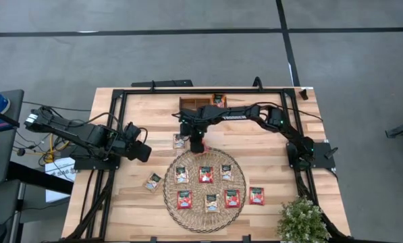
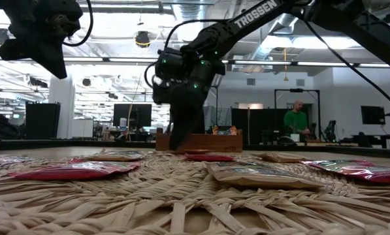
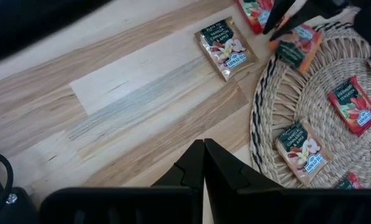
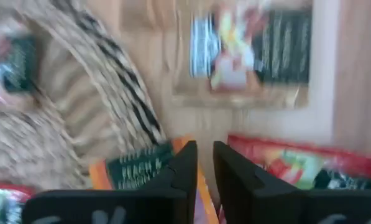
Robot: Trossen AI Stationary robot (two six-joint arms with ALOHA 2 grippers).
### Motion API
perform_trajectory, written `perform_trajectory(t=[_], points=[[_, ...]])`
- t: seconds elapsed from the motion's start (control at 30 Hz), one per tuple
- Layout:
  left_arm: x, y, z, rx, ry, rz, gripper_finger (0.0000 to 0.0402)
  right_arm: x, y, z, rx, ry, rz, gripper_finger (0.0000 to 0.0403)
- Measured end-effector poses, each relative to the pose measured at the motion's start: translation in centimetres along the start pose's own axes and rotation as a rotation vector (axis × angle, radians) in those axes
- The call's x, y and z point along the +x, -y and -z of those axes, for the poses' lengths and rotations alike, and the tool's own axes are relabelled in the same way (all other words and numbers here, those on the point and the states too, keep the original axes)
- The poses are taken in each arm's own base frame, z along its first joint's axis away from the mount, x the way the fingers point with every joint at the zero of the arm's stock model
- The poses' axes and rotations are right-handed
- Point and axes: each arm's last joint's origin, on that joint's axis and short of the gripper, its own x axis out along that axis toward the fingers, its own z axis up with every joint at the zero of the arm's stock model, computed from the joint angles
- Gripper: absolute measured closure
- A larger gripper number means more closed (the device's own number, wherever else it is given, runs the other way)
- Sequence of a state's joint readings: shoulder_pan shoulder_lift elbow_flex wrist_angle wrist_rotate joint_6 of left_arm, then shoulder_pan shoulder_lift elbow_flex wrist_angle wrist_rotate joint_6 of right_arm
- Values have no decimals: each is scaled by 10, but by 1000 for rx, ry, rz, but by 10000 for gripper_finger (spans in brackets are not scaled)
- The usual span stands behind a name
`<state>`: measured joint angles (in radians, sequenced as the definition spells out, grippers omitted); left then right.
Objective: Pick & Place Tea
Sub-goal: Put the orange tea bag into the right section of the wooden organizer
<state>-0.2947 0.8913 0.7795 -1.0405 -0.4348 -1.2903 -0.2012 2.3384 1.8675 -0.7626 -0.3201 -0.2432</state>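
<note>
Several tea sachets lie flat on the round woven mat [image 1: 198, 217], red ones like [image 1: 206, 174] and cream ones like [image 1: 181, 175]. Three more rest on the bare table [image 1: 256, 196] [image 1: 152, 181] [image 1: 179, 140]. An orange sachet [image 4: 138, 169] [image 3: 302, 47] lies at the mat's far edge, partly on the weave. My right gripper [image 4: 204, 155] [image 1: 198, 144] points steeply down over that sachet's edge, its fingers a narrow gap apart; I cannot tell whether they touch it. A red sachet [image 4: 284, 167] lies right beside it. My left gripper [image 3: 204, 149] [image 1: 143, 151] hangs shut above the table's left part.
The long brown wooden tray [image 1: 196, 102] stands at the far edge, behind my right gripper, with packets in it. A potted plant [image 1: 301, 219] sits at the near right corner. A black frame runs round the table. Bare wood shows left of the mat [image 3: 141, 93].
</note>
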Motion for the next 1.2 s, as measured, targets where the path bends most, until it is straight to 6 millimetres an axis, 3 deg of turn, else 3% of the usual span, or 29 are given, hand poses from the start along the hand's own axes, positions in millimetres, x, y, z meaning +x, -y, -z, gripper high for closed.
perform_trajectory(t=[0.17,0.43,0.8,1.2], points=[[0,0,0,0,8,-1,401,-10,-1,-4,-17,-9,-25,331],[0,0,0,-1,10,0,402,-11,-4,5,-93,-86,-77,297],[0,0,-1,-1,16,-1,401,-8,-3,0,-212,-43,-65,234],[0,2,-1,-13,20,14,401,-6,-2,-4,-280,1,-51,236]])
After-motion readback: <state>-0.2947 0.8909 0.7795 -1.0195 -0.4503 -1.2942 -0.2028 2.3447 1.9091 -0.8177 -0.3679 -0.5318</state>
